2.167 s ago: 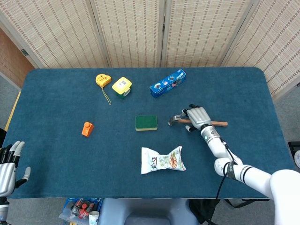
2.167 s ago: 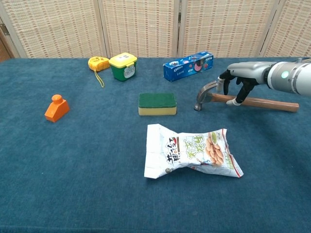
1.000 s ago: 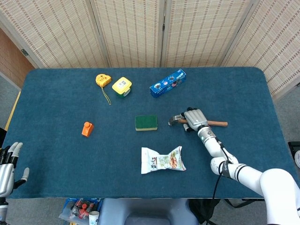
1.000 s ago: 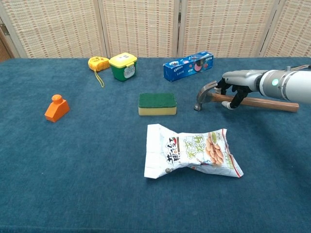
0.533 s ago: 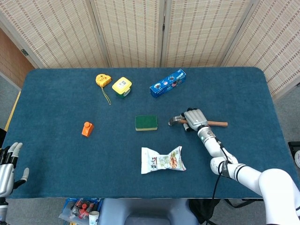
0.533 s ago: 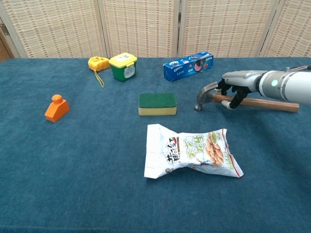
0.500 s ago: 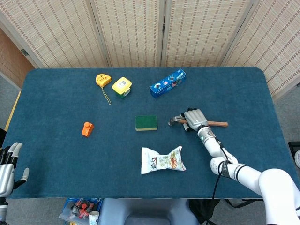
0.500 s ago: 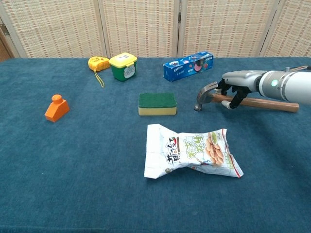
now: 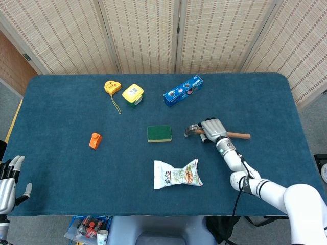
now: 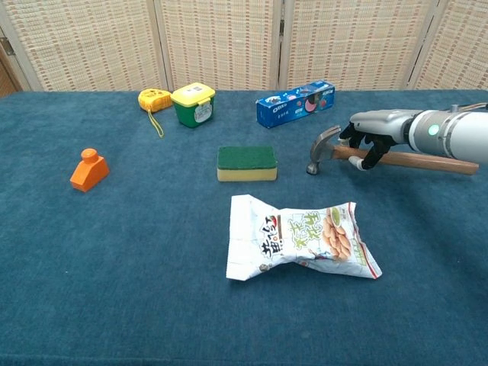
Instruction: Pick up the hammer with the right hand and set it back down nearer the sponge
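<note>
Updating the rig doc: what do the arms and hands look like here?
Right hand: silver-grey metallic shell, dark fingers with pale tips. Right arm: glossy white segments with dark bands at the joints, a black cable along the forearm, and a small green light near the wrist in the chest view. Left hand: silver-grey with dark segments, pale fingertips; its arm is barely visible.

Right hand (image 9: 213, 128) grips the hammer (image 9: 195, 129) (wooden handle) near the sponge (image 9: 159, 133).

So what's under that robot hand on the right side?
The right robot hand grips the hammer just behind its metal head, over the blue table. Its fingers cover that part of the wooden handle.
</note>
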`<action>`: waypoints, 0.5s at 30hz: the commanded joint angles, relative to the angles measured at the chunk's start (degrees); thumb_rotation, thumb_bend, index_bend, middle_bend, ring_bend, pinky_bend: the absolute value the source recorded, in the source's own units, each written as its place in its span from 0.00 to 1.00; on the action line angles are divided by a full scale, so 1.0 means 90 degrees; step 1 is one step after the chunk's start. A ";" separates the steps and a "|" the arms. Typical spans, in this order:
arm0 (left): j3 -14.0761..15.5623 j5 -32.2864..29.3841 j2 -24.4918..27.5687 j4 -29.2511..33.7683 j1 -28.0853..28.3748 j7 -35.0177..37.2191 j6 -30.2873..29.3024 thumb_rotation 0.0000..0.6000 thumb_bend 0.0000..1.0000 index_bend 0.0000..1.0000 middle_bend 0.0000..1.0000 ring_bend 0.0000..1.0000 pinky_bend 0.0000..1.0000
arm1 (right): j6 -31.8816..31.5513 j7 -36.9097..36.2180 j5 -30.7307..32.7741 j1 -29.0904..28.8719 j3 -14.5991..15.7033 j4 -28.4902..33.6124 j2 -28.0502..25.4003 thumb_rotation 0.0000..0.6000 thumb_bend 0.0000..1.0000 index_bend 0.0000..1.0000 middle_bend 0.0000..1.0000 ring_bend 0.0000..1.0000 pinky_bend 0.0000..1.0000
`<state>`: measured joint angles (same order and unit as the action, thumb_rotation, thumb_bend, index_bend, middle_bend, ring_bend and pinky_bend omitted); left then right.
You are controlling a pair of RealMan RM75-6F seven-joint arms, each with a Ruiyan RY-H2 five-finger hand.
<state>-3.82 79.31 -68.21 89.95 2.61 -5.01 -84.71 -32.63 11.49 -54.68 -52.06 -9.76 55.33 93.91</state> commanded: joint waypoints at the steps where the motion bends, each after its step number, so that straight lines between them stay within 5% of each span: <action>1: -0.0007 -0.0003 0.0000 -0.0004 0.0008 0.0009 0.0009 1.00 0.40 0.00 0.00 0.00 0.00 | -0.0092 -0.0069 -0.0092 0.0046 -0.0016 0.0093 -0.0072 1.00 0.65 0.54 0.56 0.26 0.18; 10: -0.0009 0.0000 0.0001 0.0023 0.0032 -0.0038 0.0035 1.00 0.40 0.00 0.00 0.00 0.00 | -0.0411 -0.0409 -0.0472 0.0287 -0.0047 0.0711 -0.0585 1.00 0.70 0.59 0.60 0.34 0.18; 15: -0.0007 0.0028 0.0011 0.0077 0.0050 -0.0096 0.0034 1.00 0.40 0.00 0.00 0.00 0.00 | -0.0546 -0.0661 -0.0648 0.0419 -0.0084 0.1100 -0.0877 1.00 0.70 0.62 0.64 0.43 0.29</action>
<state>-3.88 79.54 -68.13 90.63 3.04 -5.86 -84.39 -37.09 6.27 -59.95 -48.77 -10.35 64.41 86.77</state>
